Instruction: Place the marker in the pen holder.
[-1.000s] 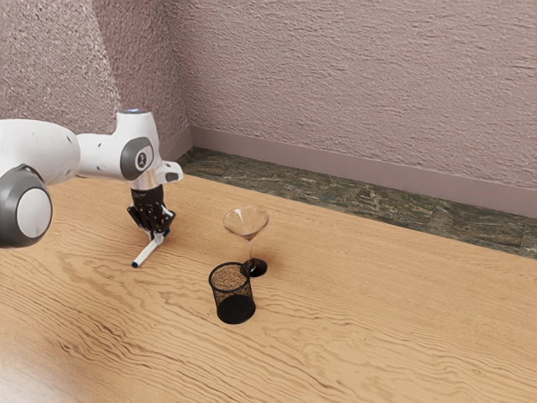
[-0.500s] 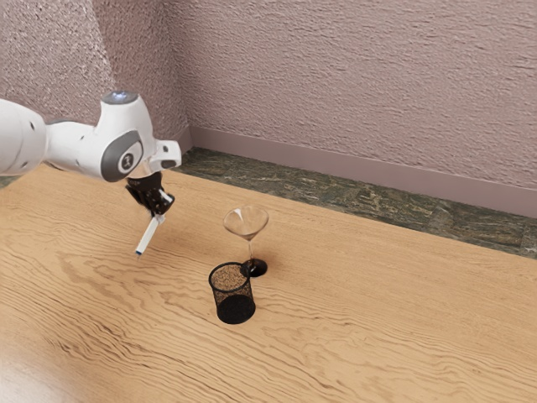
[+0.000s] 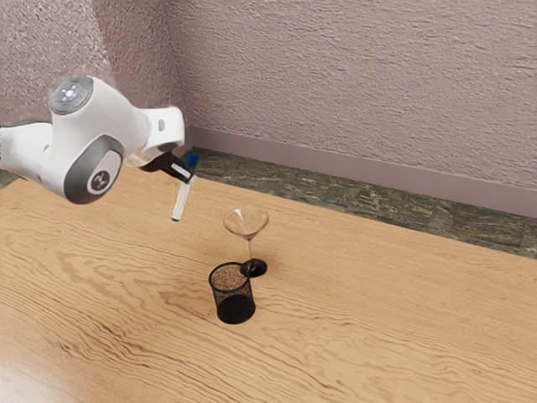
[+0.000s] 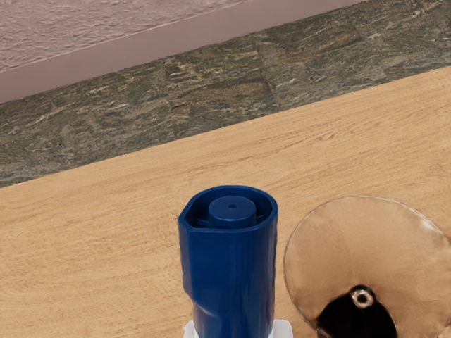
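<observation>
Gripper point(image 3: 184, 174) at the start of these notes, working outward from it: pinched on the marker point(image 3: 180, 202), one finger to each side of the barrel. Clock directions as on the face of the exterior view, 12 toward the wall. Marker outside the pen holder point(image 3: 232, 304), aloft over the table point(image 3: 377, 327), slightly tilted: blue end point(image 4: 229, 274) up by the fingers, white barrel slanting down between 6 and 7 o'clock to a dark tip. In the wrist view, blue end seen close, with a hollow rim and a round plug inside.

White arm point(image 3: 92, 159) with grey joint covers, reaching in from 9 o'clock to the gripper. Next outward, between 4 and 5 o'clock from the gripper: stemmed glass point(image 3: 246, 223), upright on a dark base, clear cone-shaped bowl. In the wrist view, seen from above, beside the marker's blue end, with the dark base below the bowl.

Farther, about 5 o'clock from the gripper: pen holder, black mesh, round, upright, mouth up. Glass near it, toward 1 o'clock from the holder; contact between the two bases impossible to judge. Under both, light wood tabletop with wavy grain. Past its far edge, dark grey-green stone floor point(image 3: 386, 200); then mauve baseboard point(image 3: 352, 171); last, rough pinkish wall point(image 3: 361, 75), toward 12 o'clock
</observation>
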You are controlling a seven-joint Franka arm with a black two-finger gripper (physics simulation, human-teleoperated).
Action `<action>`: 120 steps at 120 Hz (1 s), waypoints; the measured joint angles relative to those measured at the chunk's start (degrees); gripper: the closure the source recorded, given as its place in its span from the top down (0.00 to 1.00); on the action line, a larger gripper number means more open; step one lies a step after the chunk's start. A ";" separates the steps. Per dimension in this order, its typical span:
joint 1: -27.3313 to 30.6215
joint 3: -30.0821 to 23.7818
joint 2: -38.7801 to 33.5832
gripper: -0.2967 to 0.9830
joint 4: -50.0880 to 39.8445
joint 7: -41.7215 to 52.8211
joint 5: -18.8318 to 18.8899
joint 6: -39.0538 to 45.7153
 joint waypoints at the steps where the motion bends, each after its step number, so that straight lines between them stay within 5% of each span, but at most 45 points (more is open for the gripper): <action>1: -0.18 -0.03 -0.12 0.15 -0.26 0.01 -0.29 0.31; 43: -5.39 -2.67 -2.81 0.15 -8.38 -0.39 -7.80 8.80; 120: -6.44 -5.17 -0.05 0.15 -11.63 -6.54 -6.12 11.73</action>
